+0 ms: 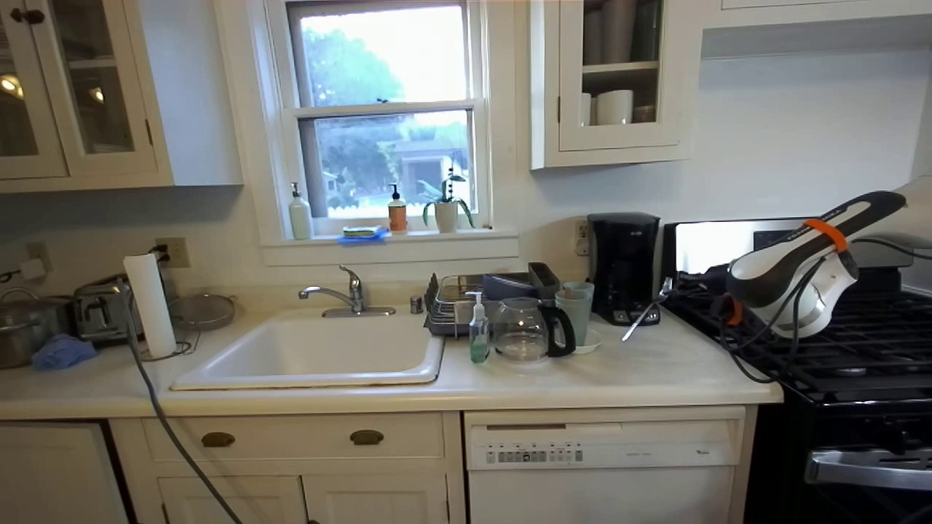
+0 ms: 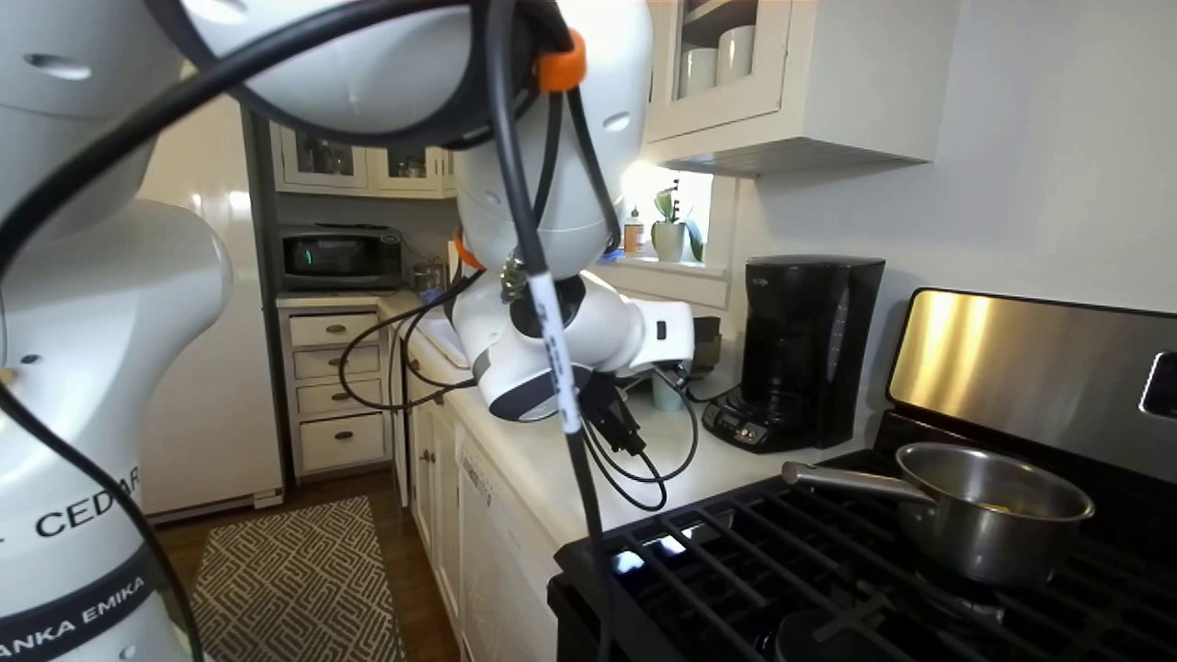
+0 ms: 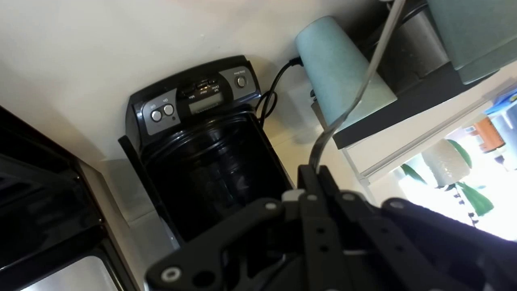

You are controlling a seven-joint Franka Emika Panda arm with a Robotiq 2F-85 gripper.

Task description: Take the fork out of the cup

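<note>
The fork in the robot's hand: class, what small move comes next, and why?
Probably lower the fork gently toward the counter, not letting go yet: the hand is shut on its upper end, and in an exterior view its free end slants down, outside both pale green cups; its height is hard to judge.

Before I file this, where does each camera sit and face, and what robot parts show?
Exterior view: before the cream countertop, facing the white rectangular sink; white robot arm at picture right.
Exterior view: near the black grated stove, looking along the countertop; arm spans picture left to middle.
Wrist view: behind the black gripper pinching the slim metal fork, facing the black coffee maker.
Both exterior views share coffee maker and stove.
</note>
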